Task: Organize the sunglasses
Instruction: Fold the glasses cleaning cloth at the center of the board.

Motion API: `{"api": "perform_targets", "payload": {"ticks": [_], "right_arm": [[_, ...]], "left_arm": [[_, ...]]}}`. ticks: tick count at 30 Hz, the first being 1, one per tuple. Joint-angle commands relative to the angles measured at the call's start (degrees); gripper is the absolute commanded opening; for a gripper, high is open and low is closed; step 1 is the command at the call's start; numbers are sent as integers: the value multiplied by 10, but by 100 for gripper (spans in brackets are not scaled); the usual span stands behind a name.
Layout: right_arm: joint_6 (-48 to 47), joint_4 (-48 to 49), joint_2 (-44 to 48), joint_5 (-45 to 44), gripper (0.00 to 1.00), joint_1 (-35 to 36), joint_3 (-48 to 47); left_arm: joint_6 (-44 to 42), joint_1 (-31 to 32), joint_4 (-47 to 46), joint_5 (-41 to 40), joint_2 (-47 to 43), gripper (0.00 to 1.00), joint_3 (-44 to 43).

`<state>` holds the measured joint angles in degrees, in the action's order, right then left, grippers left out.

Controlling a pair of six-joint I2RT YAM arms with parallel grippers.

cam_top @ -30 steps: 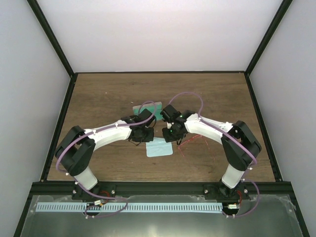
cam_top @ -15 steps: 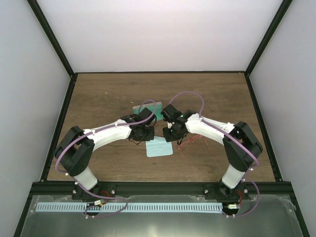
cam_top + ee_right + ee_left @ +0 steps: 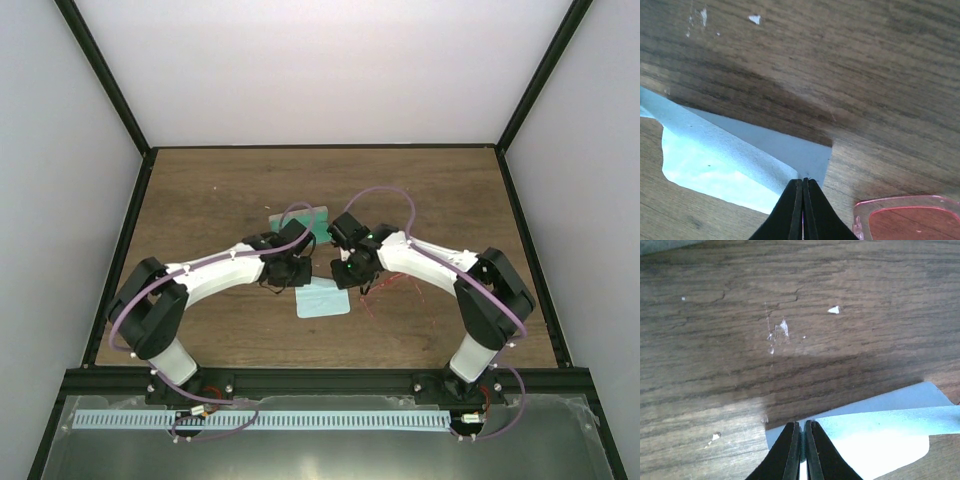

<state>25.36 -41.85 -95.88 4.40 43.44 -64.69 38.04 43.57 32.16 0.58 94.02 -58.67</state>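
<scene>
The left tool (image 3: 800,427) and right tool (image 3: 803,182) are each clamped shut on an edge of the cloth (image 3: 715,160); the sunglasses (image 3: 910,217) lie on the surface (image 3: 790,280) just beside the right tool; they could be dragged by a low sweep

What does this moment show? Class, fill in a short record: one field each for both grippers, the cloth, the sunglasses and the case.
left gripper: shut on the edge of the cloth
right gripper: shut on a corner of the cloth
cloth: light blue, partly folded over on the table
sunglasses: red, on the table beside the cloth, untouched
case: green-lined, farther back, partly hidden
</scene>
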Motion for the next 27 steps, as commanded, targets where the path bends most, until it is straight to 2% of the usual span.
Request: {"api": "perform_targets", "payload": {"ticks": [1,27], "right_arm": [[0,-1,17,7,1,4,11],[6,9,9,27,1,16,42]], "left_arm": [[12,7,-6,12,-22,4,20],[7,25,-16,36,-13,4,51]]}}
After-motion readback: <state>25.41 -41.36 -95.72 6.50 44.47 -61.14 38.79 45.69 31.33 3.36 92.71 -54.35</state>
